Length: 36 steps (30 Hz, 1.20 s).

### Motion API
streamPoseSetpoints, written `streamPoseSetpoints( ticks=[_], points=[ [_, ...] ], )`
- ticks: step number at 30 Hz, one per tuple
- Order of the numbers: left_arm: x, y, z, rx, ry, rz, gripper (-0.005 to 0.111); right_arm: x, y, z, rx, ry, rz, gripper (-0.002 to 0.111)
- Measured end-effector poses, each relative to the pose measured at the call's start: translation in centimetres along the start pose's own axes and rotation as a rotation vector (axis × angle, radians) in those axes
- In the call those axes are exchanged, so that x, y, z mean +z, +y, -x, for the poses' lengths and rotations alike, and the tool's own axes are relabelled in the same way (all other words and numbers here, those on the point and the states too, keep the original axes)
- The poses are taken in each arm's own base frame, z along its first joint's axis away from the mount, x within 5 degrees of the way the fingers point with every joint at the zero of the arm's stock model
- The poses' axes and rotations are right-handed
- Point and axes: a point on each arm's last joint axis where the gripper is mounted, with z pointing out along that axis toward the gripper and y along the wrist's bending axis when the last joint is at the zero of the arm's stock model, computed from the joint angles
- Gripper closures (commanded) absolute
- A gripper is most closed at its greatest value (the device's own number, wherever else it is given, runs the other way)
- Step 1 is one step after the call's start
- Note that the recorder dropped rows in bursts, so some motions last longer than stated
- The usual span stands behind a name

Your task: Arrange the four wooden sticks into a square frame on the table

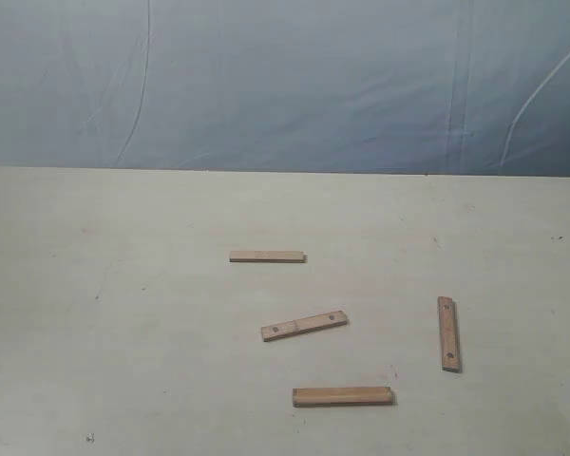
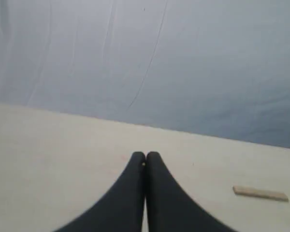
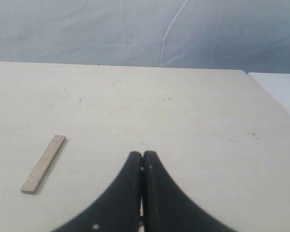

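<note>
Four light-brown wooden sticks lie apart on the pale table [image 1: 123,285] in the exterior view: a level one at the back [image 1: 267,256], a slightly tilted one with two holes in the middle [image 1: 304,326], one lying lengthwise at the right [image 1: 447,333], and a level one nearest the front [image 1: 343,396]. They form no square. Neither arm shows in that view. My left gripper [image 2: 145,155] is shut and empty above the table, with one stick [image 2: 260,193] off to its side. My right gripper [image 3: 142,155] is also shut and empty, with a holed stick [image 3: 43,164] beside it.
A blue-grey cloth backdrop [image 1: 285,85] hangs behind the table's far edge. In the right wrist view the table's side edge [image 3: 261,92] shows, with a white surface [image 3: 280,92] beyond it.
</note>
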Motion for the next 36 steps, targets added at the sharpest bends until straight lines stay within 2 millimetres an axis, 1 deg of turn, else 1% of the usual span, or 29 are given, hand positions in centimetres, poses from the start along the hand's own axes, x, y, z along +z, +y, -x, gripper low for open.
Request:
streamPoseSetpoints(
  ticks=[2, 4, 5, 9, 11, 13, 16, 17, 20, 23, 24, 25, 27, 28, 29, 30, 32, 33, 34, 36],
  points=[
    [0.0, -0.2, 0.8, 0.015, -0.088, -0.020, 0.107, 0.0, 0.0, 0.0, 0.000, 0.000, 0.000, 0.109],
    [-0.2, -0.5, 2.0, 0.021, -0.223, -0.053, 0.107, 0.0, 0.0, 0.0, 0.000, 0.000, 0.000, 0.109],
    [-0.5, -0.7, 2.9, 0.021, -0.321, -0.076, 0.107, 0.0, 0.0, 0.0, 0.000, 0.000, 0.000, 0.109],
    [-2.5, -1.5, 6.1, -0.046, -0.729, -0.202, 0.107, 0.0, 0.0, 0.0, 0.000, 0.000, 0.000, 0.109],
    [-3.5, -1.8, 7.0, -0.098, -0.864, -0.267, 0.107, 0.0, 0.0, 0.0, 0.000, 0.000, 0.000, 0.109],
    [-4.0, -2.1, 8.2, -0.138, -0.907, -0.320, 0.107, 0.0, 0.0, 0.0, 0.000, 0.000, 0.000, 0.109],
    [-4.3, -3.0, 11.2, -0.120, -0.922, -0.369, 0.107, 0.0, 0.0, 0.0, 0.000, 0.000, 0.000, 0.109],
    [-4.2, -3.4, 12.4, -0.095, -0.923, -0.380, 0.107, 0.0, 0.0, 0.0, 0.000, 0.000, 0.000, 0.109],
    [-3.0, -4.4, 15.5, -0.020, -0.895, -0.404, 0.107, 0.0, 0.0, 0.0, 0.000, 0.000, 0.000, 0.109],
    [-0.2, -5.1, 19.1, 0.030, -0.796, -0.359, 0.107, 0.0, 0.0, 0.0, 0.000, 0.000, 0.000, 0.109],
    [1.7, -5.1, 19.9, 0.048, -0.700, -0.318, 0.107, 0.0, 0.0, 0.0, 0.000, 0.000, 0.000, 0.109],
    [2.9, -5.1, 20.8, 0.066, -0.644, -0.288, 0.107, 0.0, 0.0, 0.0, 0.000, 0.000, 0.000, 0.109],
    [6.3, -5.0, 21.5, 0.121, -0.452, -0.210, 0.107, 0.0, 0.0, 0.0, 0.000, 0.000, 0.000, 0.109],
    [8.0, -4.9, 21.3, 0.144, -0.361, -0.185, 0.107, 0.0, 0.0, 0.0, 0.000, 0.000, 0.000, 0.109],
    [9.2, -4.9, 21.2, 0.165, -0.286, -0.162, 0.107, 0.0, 0.0, 0.0, 0.000, 0.000, 0.000, 0.109],
    [11.0, -4.9, 20.7, 0.209, -0.176, -0.124, 0.107, 0.0, 0.0, 0.0, 0.000, 0.000, 0.000, 0.109],
    [13.3, -4.9, 20.0, 0.277, -0.023, -0.064, 0.107, 0.0, 0.0, 0.0, 0.000, 0.000, 0.000, 0.109],
    [15.0, -5.1, 18.8, 0.334, 0.094, -0.034, 0.107, 0.0, 0.0, 0.0, 0.000, 0.000, 0.000, 0.109],
    [16.1, -5.4, 18.4, 0.379, 0.160, -0.021, 0.107, 0.0, 0.0, 0.0, 0.000, 0.000, 0.000, 0.109],
    [18.7, -6.4, 16.8, 0.478, 0.343, -0.010, 0.107, 0.0, 0.0, 0.0, 0.000, 0.000, 0.000, 0.109]
  ],
)
